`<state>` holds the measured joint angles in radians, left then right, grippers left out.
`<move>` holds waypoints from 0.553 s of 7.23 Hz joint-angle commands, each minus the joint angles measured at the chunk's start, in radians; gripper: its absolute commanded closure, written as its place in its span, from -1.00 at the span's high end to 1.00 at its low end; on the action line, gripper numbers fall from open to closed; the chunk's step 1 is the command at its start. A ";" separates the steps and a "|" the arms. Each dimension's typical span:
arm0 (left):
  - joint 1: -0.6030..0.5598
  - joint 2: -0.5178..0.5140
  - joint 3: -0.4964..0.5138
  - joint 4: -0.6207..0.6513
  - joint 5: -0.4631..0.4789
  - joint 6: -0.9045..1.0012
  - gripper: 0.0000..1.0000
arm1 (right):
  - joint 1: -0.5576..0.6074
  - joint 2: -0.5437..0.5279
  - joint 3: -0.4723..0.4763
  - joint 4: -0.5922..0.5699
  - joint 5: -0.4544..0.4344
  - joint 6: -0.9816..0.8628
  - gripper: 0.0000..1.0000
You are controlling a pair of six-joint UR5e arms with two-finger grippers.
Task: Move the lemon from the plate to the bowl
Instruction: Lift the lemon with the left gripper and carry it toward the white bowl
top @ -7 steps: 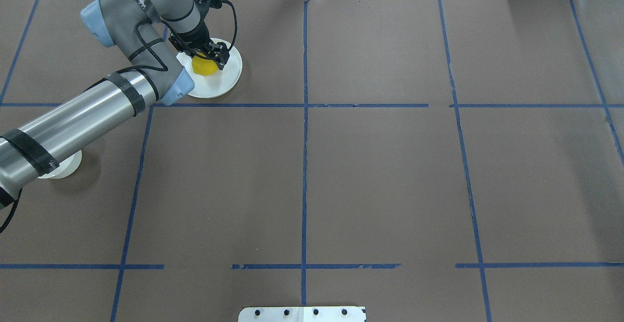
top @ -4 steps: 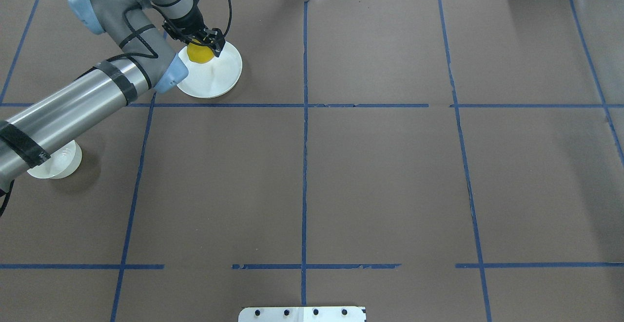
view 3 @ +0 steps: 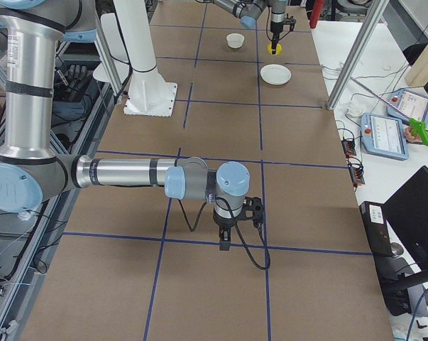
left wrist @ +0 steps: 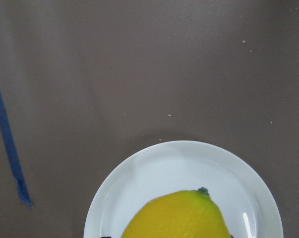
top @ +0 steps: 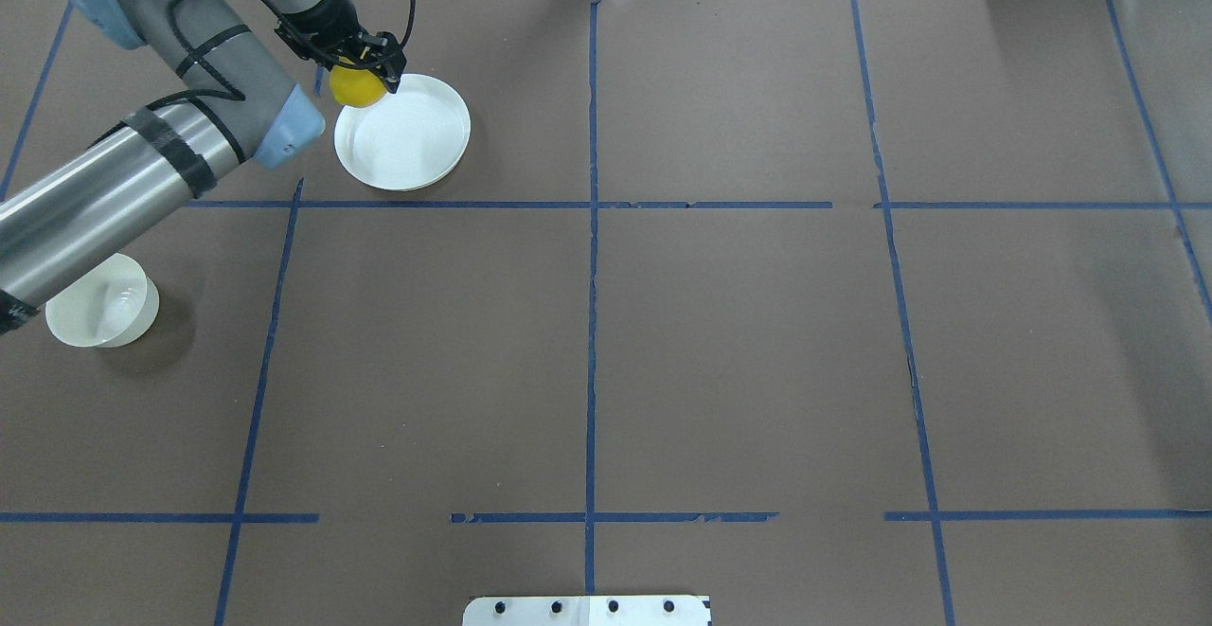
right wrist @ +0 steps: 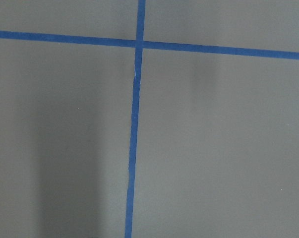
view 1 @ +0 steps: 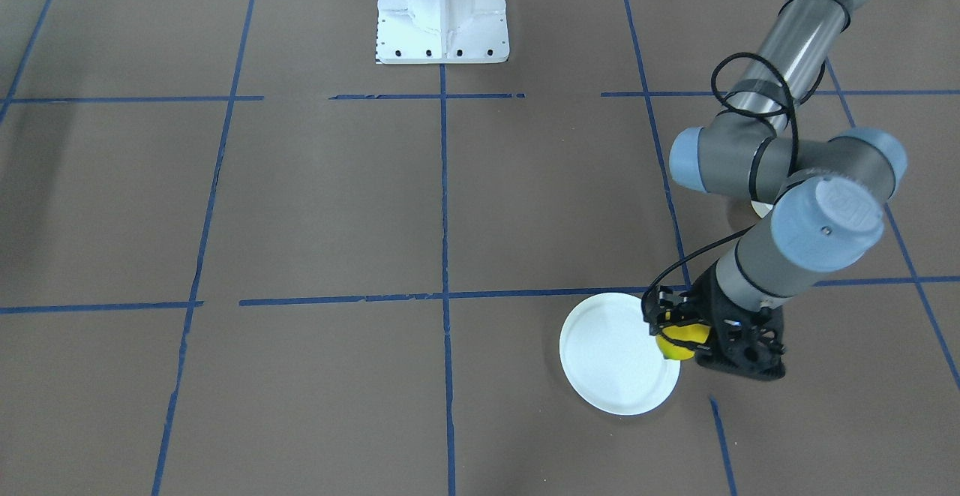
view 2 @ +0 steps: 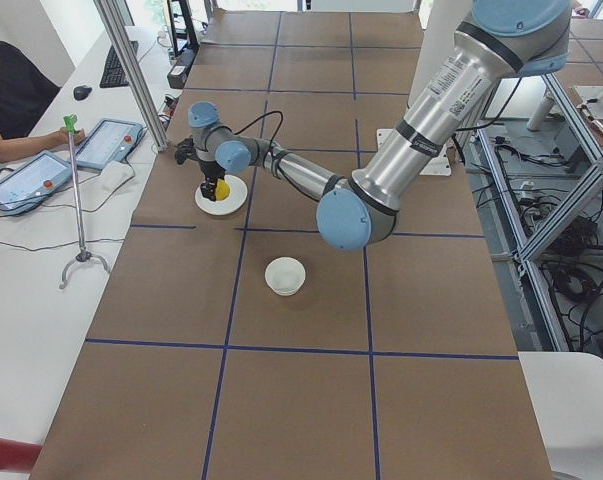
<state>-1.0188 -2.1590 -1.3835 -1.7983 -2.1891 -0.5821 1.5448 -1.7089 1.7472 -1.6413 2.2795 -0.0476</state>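
Brown paper [top: 739,342] covers the table, ruled into squares by blue tape [top: 592,323]. At the middle of the near edge stands the robot's white mount [top: 587,610].

Out over the table's right end, the right gripper [view 3: 228,240] hangs from its arm and points down at the paper beside a tape crossing. Only the side camera catches it, and its own wrist view shows nothing but paper and tape, so I cannot tell whether its jaws are apart or closed.

Farther in, close to the left edge and about halfway between the near and far edges, the bowl [top: 95,309] sits upright with nothing in it, its far-left side hidden under the left arm.

Beyond that, toward the far left corner, the plate [top: 407,138] lies flat with its face bare. The left gripper [top: 361,77] is poised over the plate's far-left rim, pointing down, its fingers closed against the sides of the lemon [top: 355,89]. The lemon is clear of the plate and held in the air above that rim (the wrist camera looks past the fruit's green tip to the white dish well below). Plate and bowl are well apart, with a tape line running between them.
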 commanded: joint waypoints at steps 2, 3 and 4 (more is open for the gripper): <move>-0.015 0.380 -0.324 0.042 0.002 -0.092 -1.00 | 0.000 0.000 0.000 0.000 0.000 0.000 1.00; -0.014 0.495 -0.380 0.016 0.000 -0.094 -1.00 | 0.000 0.000 0.000 0.000 0.000 0.000 1.00; -0.014 0.572 -0.382 -0.065 -0.003 -0.099 -1.00 | 0.000 0.000 0.000 0.000 0.000 0.000 1.00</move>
<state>-1.0326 -1.6992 -1.7324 -1.7942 -2.1895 -0.6706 1.5447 -1.7088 1.7472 -1.6413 2.2795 -0.0475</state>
